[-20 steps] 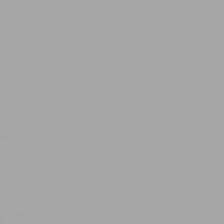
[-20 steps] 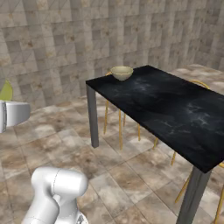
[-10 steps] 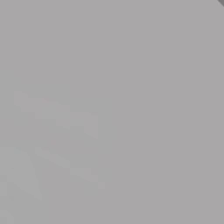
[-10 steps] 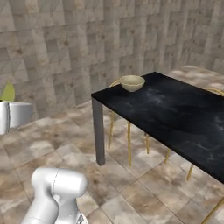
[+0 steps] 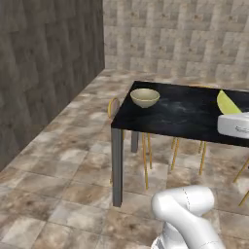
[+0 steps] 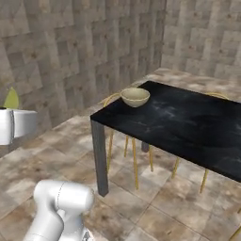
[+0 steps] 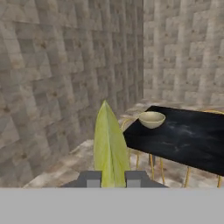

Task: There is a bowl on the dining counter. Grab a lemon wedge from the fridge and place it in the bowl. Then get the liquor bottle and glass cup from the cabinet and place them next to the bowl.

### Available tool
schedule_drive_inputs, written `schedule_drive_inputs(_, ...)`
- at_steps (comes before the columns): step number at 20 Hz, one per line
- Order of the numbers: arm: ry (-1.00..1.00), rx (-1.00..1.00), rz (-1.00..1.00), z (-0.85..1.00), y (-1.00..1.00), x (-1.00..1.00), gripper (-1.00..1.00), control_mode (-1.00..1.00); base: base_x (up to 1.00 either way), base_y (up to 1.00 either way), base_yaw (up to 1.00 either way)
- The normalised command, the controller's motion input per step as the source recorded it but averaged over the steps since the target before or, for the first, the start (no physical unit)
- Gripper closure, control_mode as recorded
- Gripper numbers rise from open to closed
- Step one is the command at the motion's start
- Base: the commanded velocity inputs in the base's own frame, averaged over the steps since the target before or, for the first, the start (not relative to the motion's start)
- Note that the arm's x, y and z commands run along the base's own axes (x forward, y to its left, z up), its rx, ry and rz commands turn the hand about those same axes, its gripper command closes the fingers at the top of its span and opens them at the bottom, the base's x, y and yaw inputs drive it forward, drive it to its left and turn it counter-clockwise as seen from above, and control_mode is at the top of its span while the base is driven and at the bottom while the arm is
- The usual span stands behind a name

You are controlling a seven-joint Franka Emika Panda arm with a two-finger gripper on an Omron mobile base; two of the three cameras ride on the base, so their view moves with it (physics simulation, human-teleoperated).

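Note:
The pale beige bowl (image 5: 145, 97) (image 6: 135, 97) (image 7: 152, 119) sits near the corner of the black marbled dining counter (image 5: 189, 114) (image 6: 188, 122) (image 7: 188, 138). In the hand view, the yellow-green lemon wedge (image 7: 110, 148) stands upright between the two dark finger tips, and my gripper (image 7: 113, 178) is shut on it. The wedge (image 5: 227, 103) pokes up above the white hand at the right edge of the left base view, and the wedge (image 6: 11, 99) also shows at the left edge of the right base view. The hand is held well short of the bowl. The fridge, cabinet, liquor bottle and glass cup are out of view.
Yellow-legged stools (image 5: 146, 155) (image 6: 129, 155) stand under the counter. A grey counter leg (image 5: 116, 165) (image 6: 99, 157) stands at the near corner. Stone-tiled walls (image 5: 48, 63) enclose the room, and marbled floor tiles (image 5: 58, 194) lie between me and the counter.
The whole scene has shifted as the base drives and turns. The left base view has swung off a blank grey surface onto the counter; in the right base view the counter has come nearer. The wedge stays held.

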Motion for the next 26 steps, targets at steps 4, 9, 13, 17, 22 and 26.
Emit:
schedule_drive_inputs(4,0.0,0.0,0.0,0.0,0.0,0.0,1.0,1.0,0.78,0.85,-0.52)
schedule_drive_inputs(9,0.0,0.0,0.0,0.0,0.0,0.0,1.0,1.0,0.68,0.83,-0.55)
schedule_drive_inputs(13,0.0,0.0,0.0,0.0,0.0,0.0,1.0,1.0,0.54,0.82,-0.57)
schedule_drive_inputs(17,0.0,0.0,0.0,0.0,0.0,0.0,1.0,1.0,0.39,0.84,-0.57)
schedule_drive_inputs(22,0.0,0.0,0.0,0.0,0.0,0.0,1.0,1.0,0.2,0.9,-0.53)
schedule_drive_inputs(26,0.0,0.0,0.0,0.0,0.0,0.0,1.0,1.0,0.03,0.96,-0.49)
